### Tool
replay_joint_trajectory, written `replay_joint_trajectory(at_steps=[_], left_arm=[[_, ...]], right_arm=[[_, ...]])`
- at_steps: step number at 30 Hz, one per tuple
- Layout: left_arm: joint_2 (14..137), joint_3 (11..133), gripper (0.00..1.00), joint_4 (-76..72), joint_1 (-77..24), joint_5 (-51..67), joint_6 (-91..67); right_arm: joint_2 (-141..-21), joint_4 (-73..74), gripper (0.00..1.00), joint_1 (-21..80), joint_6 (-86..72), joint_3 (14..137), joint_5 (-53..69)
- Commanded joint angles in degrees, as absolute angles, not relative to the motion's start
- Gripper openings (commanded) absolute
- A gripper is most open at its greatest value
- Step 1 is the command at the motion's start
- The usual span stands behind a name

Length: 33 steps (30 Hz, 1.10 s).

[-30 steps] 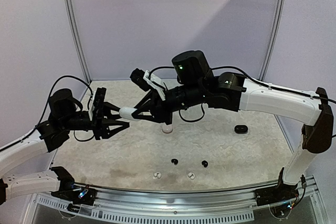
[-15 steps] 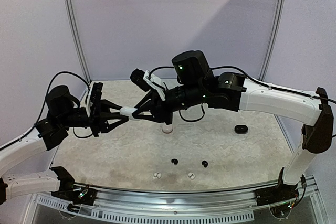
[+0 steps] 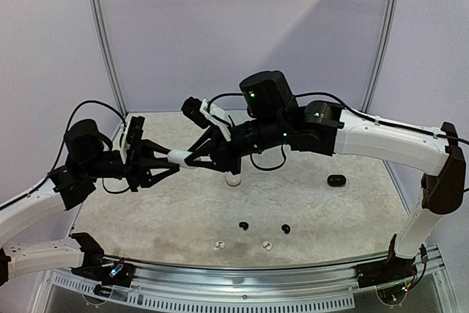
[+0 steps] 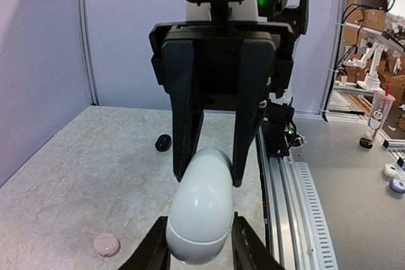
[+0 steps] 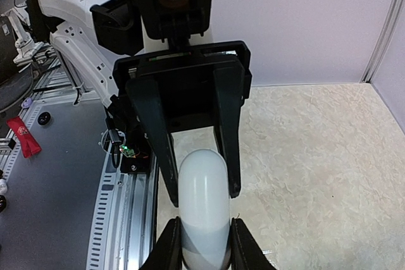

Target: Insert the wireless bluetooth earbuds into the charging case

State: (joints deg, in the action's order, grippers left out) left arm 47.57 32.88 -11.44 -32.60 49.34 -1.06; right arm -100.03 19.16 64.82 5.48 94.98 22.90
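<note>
Now the right gripper is holding one white charging case (image 3: 178, 157) in the air above the table (image 3: 352, 210), midway between the two arms. The left gripper (image 4: 199, 248) is not yet pinching the one end of it, with a finger (image 4: 154, 252) on each side. The right gripper (image 4: 207, 178) is clamping the opposite end, its long black fingers (image 4: 185, 118) lying flat against the case's sides. The left gripper is open a little wider than the case itself. Four earbuds are lying loose on the table toward the front edge, well apart from the held case: a black earbud (image 3: 243, 225) and another black earbud (image 3: 285, 229) side by side, and nearer the edge a white earbud (image 3: 218, 245) and another white earbud (image 3: 267, 245). A black case (image 3: 335, 179) is sitting on the right side of the table, and a small white thing (image 3: 233, 179), too small to make out, is sitting under the right arm
</note>
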Motion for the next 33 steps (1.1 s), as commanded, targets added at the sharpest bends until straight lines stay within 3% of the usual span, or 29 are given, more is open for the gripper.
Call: replay_joint_trajectory(at_steps=[1, 13, 19, 27, 28, 31, 33], left_arm=[[47.9, 33.1, 0.3, -10.2, -32.7, 50.3, -0.4], [47.9, 32.9, 0.36, -8.7, -32.7, 50.3, -0.1], [48.1, 33.4, 0.19, -9.7, -32.7, 50.6, -0.1], [48.2, 33.8, 0.11, -11.6, -32.7, 50.5, -1.0], [48.2, 33.8, 0.12, -11.8, -32.7, 50.5, -1.2], [48.3, 33.8, 0.3, -12.8, -32.7, 50.7, -2.3], [48.4, 33.8, 0.32, -13.1, -32.7, 50.9, -2.3]], right_arm=[[-99.6, 18.4, 0.0, 64.9, 5.9, 96.7, 22.8], [-99.4, 18.1, 0.0, 64.9, 5.8, 96.8, 23.1], [-99.5, 18.1, 0.0, 64.9, 5.6, 96.6, 23.1], [-99.8, 18.4, 0.0, 64.9, 5.6, 96.6, 23.1], [-99.8, 18.4, 0.0, 64.9, 5.6, 96.6, 23.1], [-99.9, 18.2, 0.0, 64.9, 5.6, 96.7, 23.2], [-100.0, 18.1, 0.0, 64.9, 5.7, 96.7, 23.2]])
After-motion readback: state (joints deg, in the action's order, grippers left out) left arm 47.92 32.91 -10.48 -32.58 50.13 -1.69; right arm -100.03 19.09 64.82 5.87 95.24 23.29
